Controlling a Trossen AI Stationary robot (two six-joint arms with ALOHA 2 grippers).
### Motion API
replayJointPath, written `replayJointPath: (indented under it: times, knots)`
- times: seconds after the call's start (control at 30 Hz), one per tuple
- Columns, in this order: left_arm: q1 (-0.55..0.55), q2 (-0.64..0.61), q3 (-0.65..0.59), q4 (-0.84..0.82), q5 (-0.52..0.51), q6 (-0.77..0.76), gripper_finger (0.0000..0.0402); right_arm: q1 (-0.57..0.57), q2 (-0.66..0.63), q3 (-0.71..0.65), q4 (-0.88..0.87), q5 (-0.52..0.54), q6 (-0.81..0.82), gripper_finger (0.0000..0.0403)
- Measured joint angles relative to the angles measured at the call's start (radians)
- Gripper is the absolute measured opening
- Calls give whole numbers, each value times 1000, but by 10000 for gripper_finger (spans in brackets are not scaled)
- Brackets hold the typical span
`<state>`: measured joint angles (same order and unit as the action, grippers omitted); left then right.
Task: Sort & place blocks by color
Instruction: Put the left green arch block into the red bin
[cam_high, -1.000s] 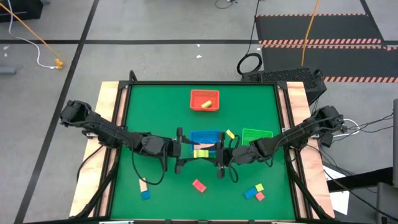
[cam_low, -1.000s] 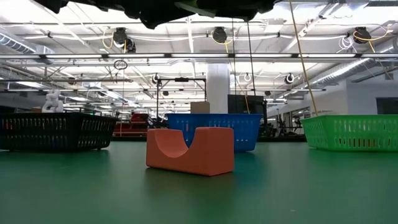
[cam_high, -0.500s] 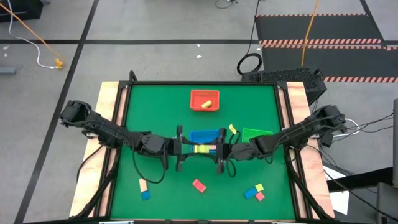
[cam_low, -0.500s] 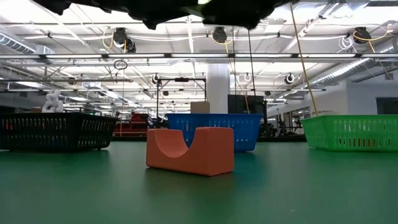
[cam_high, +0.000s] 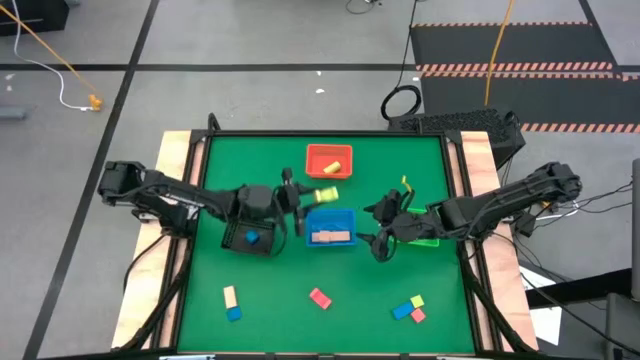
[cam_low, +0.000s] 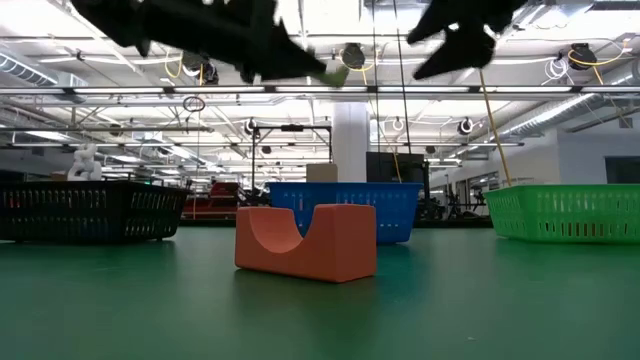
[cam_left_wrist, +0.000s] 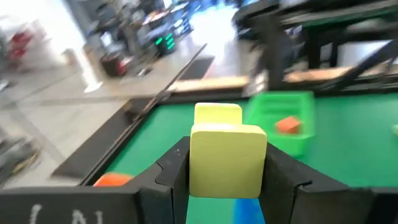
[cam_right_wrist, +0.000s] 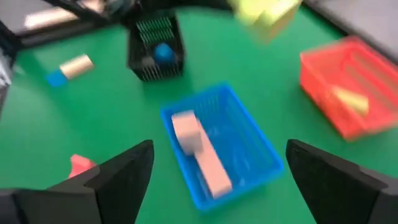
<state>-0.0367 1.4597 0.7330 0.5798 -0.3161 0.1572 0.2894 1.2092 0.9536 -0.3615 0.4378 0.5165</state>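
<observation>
Lengthwise, yellow bar (cam_high: 327, 195), left fingers (cam_left_wrist: 283, 180) clamped

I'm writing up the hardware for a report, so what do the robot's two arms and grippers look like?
Both arms are dark, nearly black, slim and jointed, with black cables looping along them. The left gripper and right gripper each end in two dark, flat, angular fingers. Apart from light letters on a left finger, no readable markings or colored parts show on them.

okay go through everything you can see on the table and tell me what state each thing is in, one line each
Left pincer: shut on the yellow block, held off the table.
Right pincer: open, empty, above the table.
Blue tray: holds a tan block.
Red tray: holds one yellow piece.
Black tray: holds a blue piece.
Green tray: mostly hidden by the right arm.
</observation>
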Motion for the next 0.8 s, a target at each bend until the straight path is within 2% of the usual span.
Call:
replayJointPath:
  times: [0.2,0.4,0.63,0.8]
  knots:
    - [163,27,0,-101,31,-85,135,16,-11,0,-168,-196,214,327]
    - [284,141,0,-22,143,-154,135,31,-10,0,-262,-357,335,309]
    - [337,287,0,129,155,-189,135,53,-10,-25,-272,-361,372,300]
    - [354,351,16,150,155,-198,135,53,-10,-75,-175,-362,456,295]
